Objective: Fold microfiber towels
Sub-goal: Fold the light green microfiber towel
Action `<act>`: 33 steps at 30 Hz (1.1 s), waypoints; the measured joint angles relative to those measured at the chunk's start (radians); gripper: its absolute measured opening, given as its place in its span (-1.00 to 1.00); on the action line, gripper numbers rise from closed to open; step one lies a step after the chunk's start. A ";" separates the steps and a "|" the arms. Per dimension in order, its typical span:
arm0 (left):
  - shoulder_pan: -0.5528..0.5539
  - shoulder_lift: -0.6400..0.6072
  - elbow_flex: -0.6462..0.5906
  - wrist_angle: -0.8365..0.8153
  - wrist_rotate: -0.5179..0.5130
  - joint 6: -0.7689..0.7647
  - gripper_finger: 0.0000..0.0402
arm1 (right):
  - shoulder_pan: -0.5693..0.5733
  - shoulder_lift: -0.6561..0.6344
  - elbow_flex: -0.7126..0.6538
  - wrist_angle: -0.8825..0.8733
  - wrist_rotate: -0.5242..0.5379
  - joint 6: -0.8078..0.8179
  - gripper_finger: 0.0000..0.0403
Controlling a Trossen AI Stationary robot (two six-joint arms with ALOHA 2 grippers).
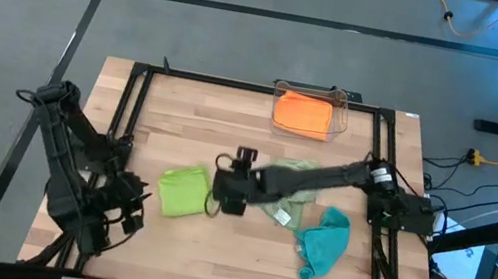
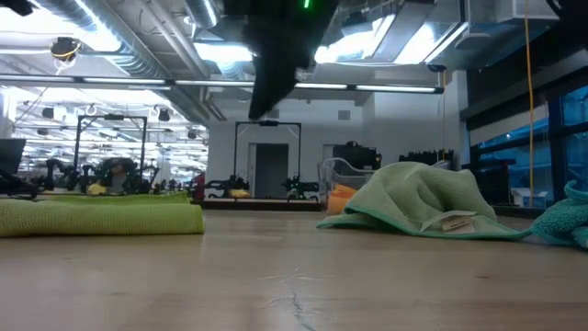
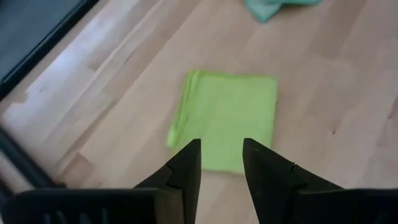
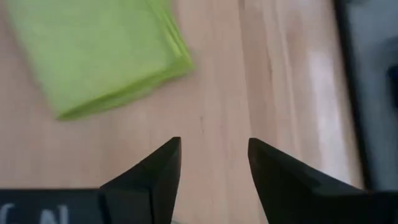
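Landmark: the lime green towel (image 1: 183,192), folded into a neat rectangle, flat on the wooden table (image 1: 231,126).

My right gripper (image 1: 229,197) sits just beside that towel, on the side facing the sage one, arm stretched across over the sage heap. Wrist view: fingers (image 4: 155,171) spread apart, nothing between them, bare wood below, folded lime towel (image 4: 93,53) just ahead.

My left gripper (image 1: 128,209) is near the lime towel on its opposite side, toward the table's front-left corner. Fingers (image 3: 189,165) parted, empty, pointing at the lime towel (image 3: 227,118), not touching it.

Pale sage green towel (image 1: 292,199): crumpled heap past the right gripper from the lime one, partly under the right arm. The low view shows it humped (image 2: 418,198) with a white tag (image 2: 457,221) on its front.

Teal towel (image 1: 325,242): bunched, farther from the lime towel than the sage, just beside the sage heap.

Orange towel (image 1: 301,113): inside the clear plastic bin (image 1: 341,100), well apart from the lime towel, at the table's far edge.
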 joint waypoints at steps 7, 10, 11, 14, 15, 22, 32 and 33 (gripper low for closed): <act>-0.017 -0.001 -0.084 -0.002 0.036 -0.106 -0.44 | -0.225 0.003 -0.116 0.117 -0.369 0.015 -0.06; -0.017 -0.001 -0.162 0.014 0.035 -0.210 -0.44 | -0.281 0.002 -0.191 0.315 -0.555 -0.001 -0.06; -0.017 -0.001 -0.186 0.021 0.032 -0.246 -0.44 | -0.292 0.002 -0.219 0.386 -0.601 -0.004 -0.06; 0.001 -0.001 -0.243 0.031 0.031 -0.331 -0.44 | -0.316 0.002 -0.293 0.573 -0.669 -0.012 -0.06; 0.013 -0.001 -0.256 0.036 0.029 -0.350 -0.44 | -0.323 0.002 -0.312 0.623 -0.683 -0.012 -0.06; 0.134 -0.001 -0.336 0.079 0.033 -0.421 -0.44 | -0.345 0.039 -0.358 0.804 -0.766 0.080 -0.06; 0.228 -0.001 -0.344 0.101 0.028 -0.325 -0.44 | -0.301 0.113 -0.359 0.857 -0.769 0.052 -0.06; 0.234 -0.001 -0.344 0.101 0.028 -0.313 -0.44 | -0.298 0.116 -0.359 0.870 -0.770 0.044 -0.06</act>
